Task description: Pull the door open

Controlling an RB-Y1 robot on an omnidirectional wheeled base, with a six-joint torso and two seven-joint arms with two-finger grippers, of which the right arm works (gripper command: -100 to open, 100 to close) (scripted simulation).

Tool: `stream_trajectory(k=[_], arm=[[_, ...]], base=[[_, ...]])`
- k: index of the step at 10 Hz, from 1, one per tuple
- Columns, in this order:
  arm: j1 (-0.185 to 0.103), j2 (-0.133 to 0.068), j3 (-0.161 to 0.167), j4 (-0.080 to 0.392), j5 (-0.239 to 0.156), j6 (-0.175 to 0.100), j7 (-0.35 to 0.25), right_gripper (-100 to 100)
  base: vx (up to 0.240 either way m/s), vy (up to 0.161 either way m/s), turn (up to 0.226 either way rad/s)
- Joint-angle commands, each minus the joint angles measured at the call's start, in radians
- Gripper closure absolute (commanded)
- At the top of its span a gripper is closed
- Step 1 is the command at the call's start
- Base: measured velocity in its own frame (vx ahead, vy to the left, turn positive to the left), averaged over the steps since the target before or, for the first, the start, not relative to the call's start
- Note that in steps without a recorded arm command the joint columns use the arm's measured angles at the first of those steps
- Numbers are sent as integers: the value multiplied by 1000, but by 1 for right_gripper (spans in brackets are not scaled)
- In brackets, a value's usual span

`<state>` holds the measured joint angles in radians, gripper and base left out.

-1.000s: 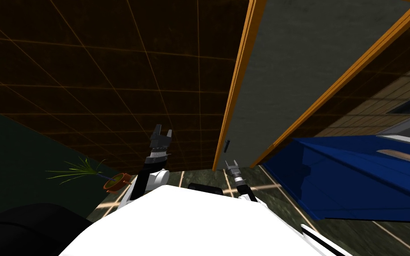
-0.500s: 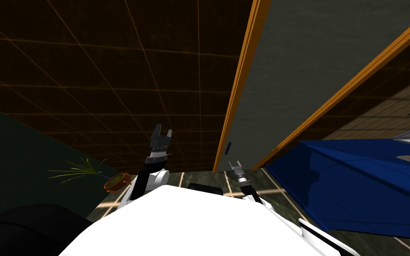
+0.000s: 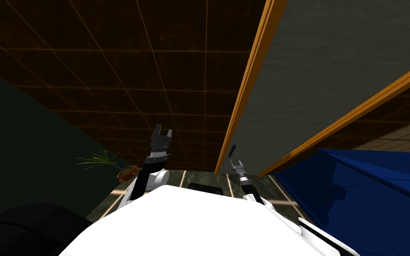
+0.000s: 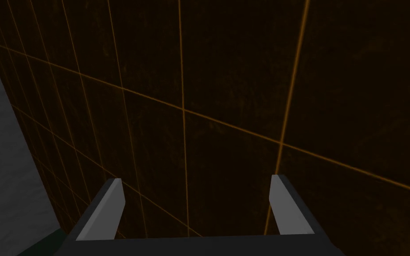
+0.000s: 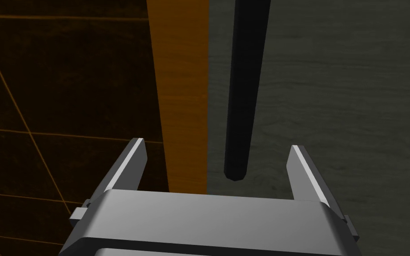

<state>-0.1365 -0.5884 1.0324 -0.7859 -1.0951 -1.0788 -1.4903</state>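
Handle approach: right claw lined up, nothing gripped yet

Head view: a grey door (image 3: 324,80) sits in an orange frame (image 3: 249,89) beside a dark tiled wall (image 3: 133,66), and looks shut. Its small dark handle (image 3: 232,150) is close to the frame-side edge. The right gripper (image 3: 237,163) is raised just beneath that handle and points up at it, probably so that the bar can slide in between the fingers. The left gripper (image 3: 163,131) is held up before the wall, well apart from the door. I judge it is parked there to stay out of the door's swing. A potted plant (image 3: 126,172) stands by the wall on the left, and blue furniture (image 3: 368,191) lies to the right.

Left wrist view: the left fingers (image 4: 108,209) stand wide apart and hold nothing.

Right wrist view: the right fingers (image 5: 137,160) are also spread wide. The black handle runs along the door, just beside the frame. Its end shows in the gap between the fingers, touching neither. The hand likely needs to advance and close before any pull.
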Motion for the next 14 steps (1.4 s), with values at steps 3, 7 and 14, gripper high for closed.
stream_trajectory(k=[3,7,14], arm=[[14,22,-81,10,22,16,8,-100],[35,49,-193,19,53,38,19,-100],[73,98,-393,34,109,80,40,-100]], base=[[-15,-31,201],[-14,-35,197],[-22,-39,178]])
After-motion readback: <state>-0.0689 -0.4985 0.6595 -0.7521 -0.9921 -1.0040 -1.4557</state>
